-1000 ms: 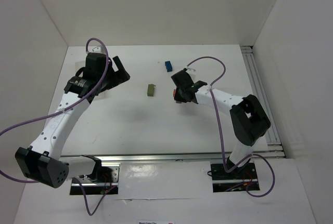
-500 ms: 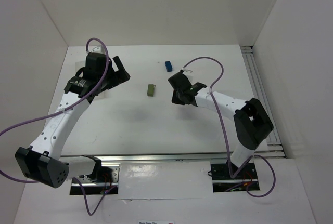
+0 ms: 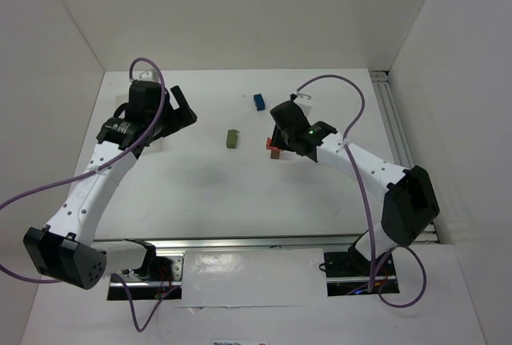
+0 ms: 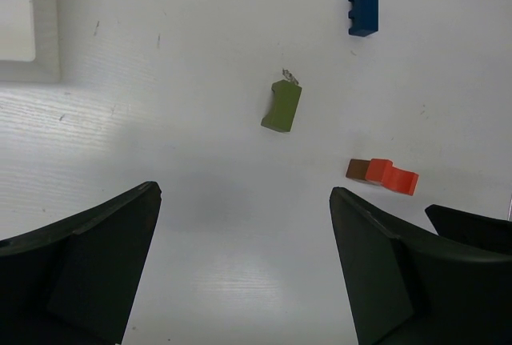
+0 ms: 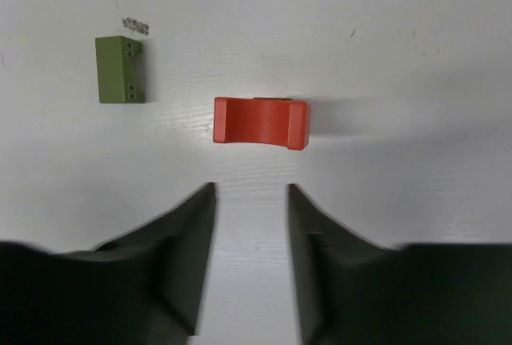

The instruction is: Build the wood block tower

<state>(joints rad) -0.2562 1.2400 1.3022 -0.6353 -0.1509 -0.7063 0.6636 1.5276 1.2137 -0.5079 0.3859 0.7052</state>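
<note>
While right claw (image 5: 250, 193) and left claw (image 4: 244, 193) gape, olive block (image 5: 121, 69) lies near red block (image 5: 259, 122).

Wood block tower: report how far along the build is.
Done: the red block appears to sit on the brown block. In hand: nothing; the right gripper is open just off that stack, the left gripper open and empty. Left: the olive green block and blue block lie loose on the table.

Top camera: fixed high at the near side, looking down over the whole table (image 3: 200, 193). Left wrist camera: raised, looking down from the left. Right wrist camera: close, straight down. All three share the olive green block (image 3: 231, 138) and red block (image 3: 270, 144).
</note>
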